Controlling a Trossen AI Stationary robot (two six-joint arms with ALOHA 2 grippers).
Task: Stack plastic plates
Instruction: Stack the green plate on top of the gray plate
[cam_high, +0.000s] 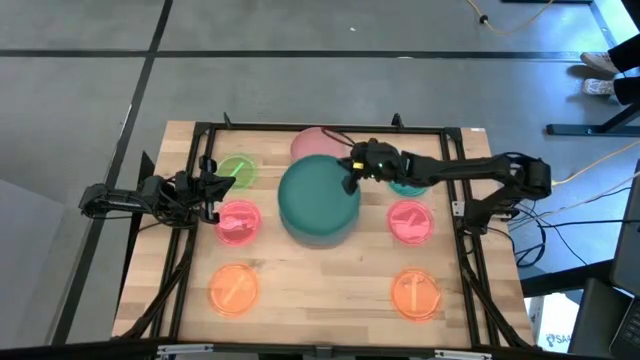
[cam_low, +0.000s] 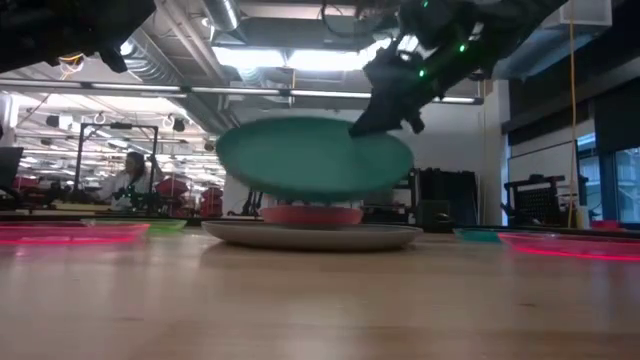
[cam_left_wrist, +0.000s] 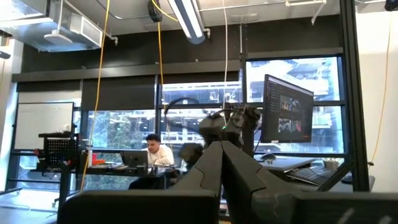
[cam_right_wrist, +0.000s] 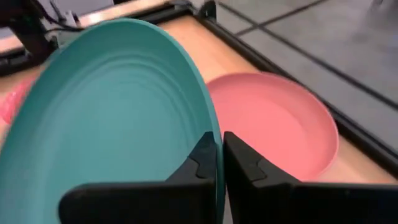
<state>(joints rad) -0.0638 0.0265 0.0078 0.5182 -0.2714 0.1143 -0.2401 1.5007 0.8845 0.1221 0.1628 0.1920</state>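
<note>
While the right pincer grips the teal plate by its rim, fingers closed, the grey plate lies below. Level the teal plate, centre it, lower it, then open.

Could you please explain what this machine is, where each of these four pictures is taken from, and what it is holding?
It is a robot with two dark arms at a wooden table. One picture looks straight down, one looks level across the tabletop, and two come from cameras on the arms' wrists.

The right end effector is shut on the rim of a large teal plate, holding it in the air above a grey plate that lies on the table. A pink plate lies behind. Small see-through plates lie around: a green one, two pink-red ones and two orange ones.

The left end effector waits shut at the table's left edge, its camera facing the room, where a person sits at a desk.
</note>
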